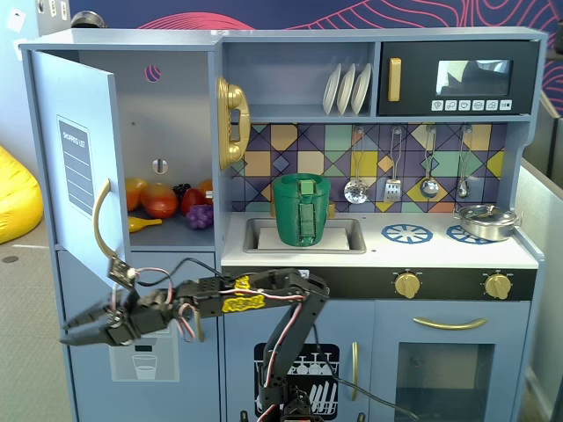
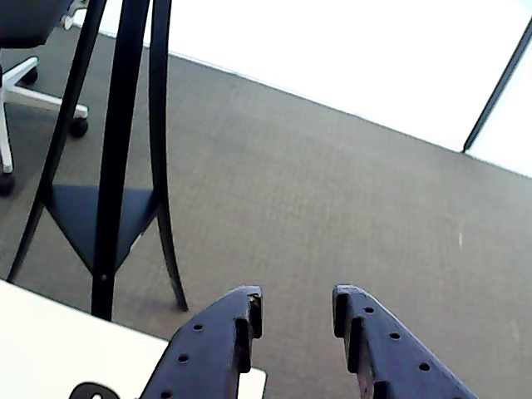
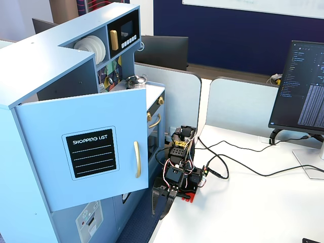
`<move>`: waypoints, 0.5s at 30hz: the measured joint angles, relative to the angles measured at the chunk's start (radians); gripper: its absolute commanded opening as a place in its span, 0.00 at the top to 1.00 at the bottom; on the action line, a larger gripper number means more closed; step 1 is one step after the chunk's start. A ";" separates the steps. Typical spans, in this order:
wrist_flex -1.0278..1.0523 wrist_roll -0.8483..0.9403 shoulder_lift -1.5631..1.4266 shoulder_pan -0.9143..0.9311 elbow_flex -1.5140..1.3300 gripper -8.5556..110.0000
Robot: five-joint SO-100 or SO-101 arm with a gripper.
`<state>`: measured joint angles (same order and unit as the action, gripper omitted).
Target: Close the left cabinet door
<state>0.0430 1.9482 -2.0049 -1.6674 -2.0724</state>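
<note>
Left cabinet door: hung wide open at the far left of the toy kitchen in a fixed view, chalkboard panel facing out, gold handle on its free edge.

Gripper: sat below that door, empty, jaws apart with a clear gap, not touching it.

Cupboard inside: toy fruit on the shelf.

Sink: green basket stood in it.

Surface: white desk, arm base at its edge.
</note>
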 measured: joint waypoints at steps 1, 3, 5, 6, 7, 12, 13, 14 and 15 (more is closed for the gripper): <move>0.000 0.005 0.026 0.005 0.037 0.93; 0.000 0.017 0.074 0.023 0.106 0.93; 0.000 0.026 0.118 0.046 0.172 0.93; 0.002 0.032 0.137 0.061 0.198 0.93; 0.002 0.038 0.152 0.072 0.219 0.93; 0.003 0.064 0.166 0.118 0.247 0.93; 0.003 0.071 0.166 0.127 0.247 0.93; 0.002 0.075 0.166 0.138 0.241 0.93; 0.000 0.080 0.161 0.152 0.227 0.93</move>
<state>0.0430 2.0279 -1.8438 -1.5156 -1.8454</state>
